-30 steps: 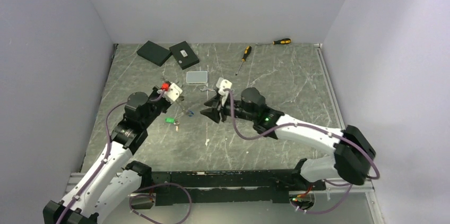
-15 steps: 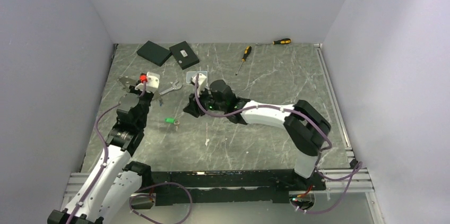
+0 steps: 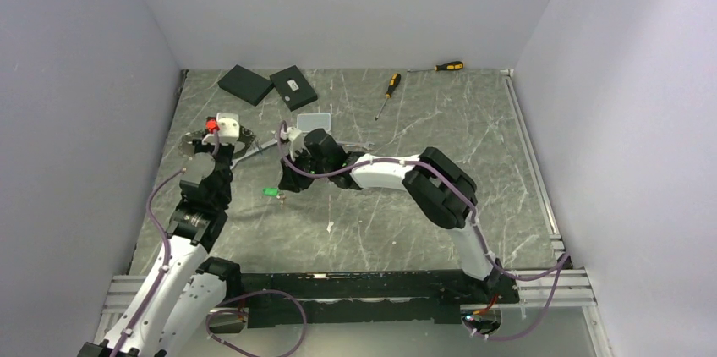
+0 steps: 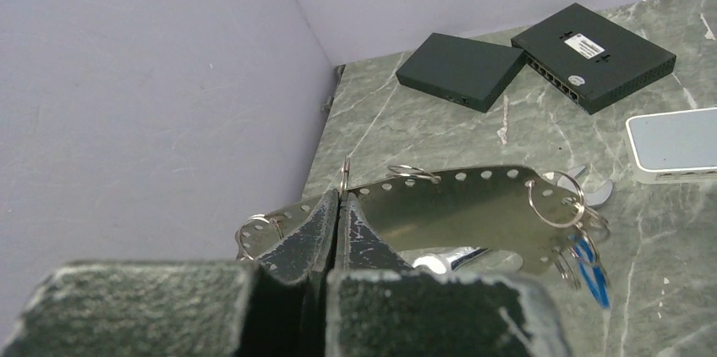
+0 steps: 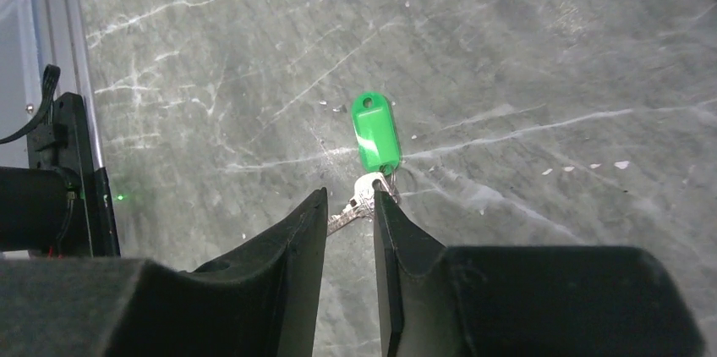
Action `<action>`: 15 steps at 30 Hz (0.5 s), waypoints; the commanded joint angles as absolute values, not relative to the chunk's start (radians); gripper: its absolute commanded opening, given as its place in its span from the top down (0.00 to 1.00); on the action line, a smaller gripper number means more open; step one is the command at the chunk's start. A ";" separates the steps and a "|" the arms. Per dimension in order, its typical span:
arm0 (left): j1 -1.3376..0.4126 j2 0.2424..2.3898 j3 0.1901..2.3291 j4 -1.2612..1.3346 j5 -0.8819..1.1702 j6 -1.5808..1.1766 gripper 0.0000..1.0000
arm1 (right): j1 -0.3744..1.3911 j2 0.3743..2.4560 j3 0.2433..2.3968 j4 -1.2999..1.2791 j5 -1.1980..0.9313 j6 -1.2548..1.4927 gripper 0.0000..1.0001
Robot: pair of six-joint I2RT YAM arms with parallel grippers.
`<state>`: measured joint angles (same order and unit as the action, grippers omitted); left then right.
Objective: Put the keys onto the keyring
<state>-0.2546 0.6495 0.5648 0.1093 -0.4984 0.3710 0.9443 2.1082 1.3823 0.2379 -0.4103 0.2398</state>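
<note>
The left gripper point(image 4: 340, 201) is being held shut on the keyring point(image 4: 461, 205); the right gripper point(image 5: 349, 198) is being lowered, jaws narrowly parted.

Soft, even overhead light fills the pale walls point(image 3: 355, 2); shadows on the marbled tabletop point(image 3: 406, 205) are faint. Both wrist views blur along their nearest bottom edges.

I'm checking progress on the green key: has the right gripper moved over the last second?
Yes. In the top view the right gripper has swung left, from well right of the green-tagged key to directly over it.
</note>
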 commanded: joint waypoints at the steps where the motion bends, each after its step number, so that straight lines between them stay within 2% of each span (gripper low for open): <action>1: -0.250 0.637 0.566 0.192 -0.506 0.351 1.00 | 0.958 2.134 1.452 0.237 -0.448 0.268 0.70; 15: -0.250 0.630 0.565 0.180 -0.453 0.348 1.00 | 0.962 2.209 1.478 0.238 -0.411 0.266 0.74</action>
<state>-0.2546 0.6502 0.5598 0.1089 -0.4767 0.3561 0.9585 2.1979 1.4376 0.2123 -0.4271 0.2661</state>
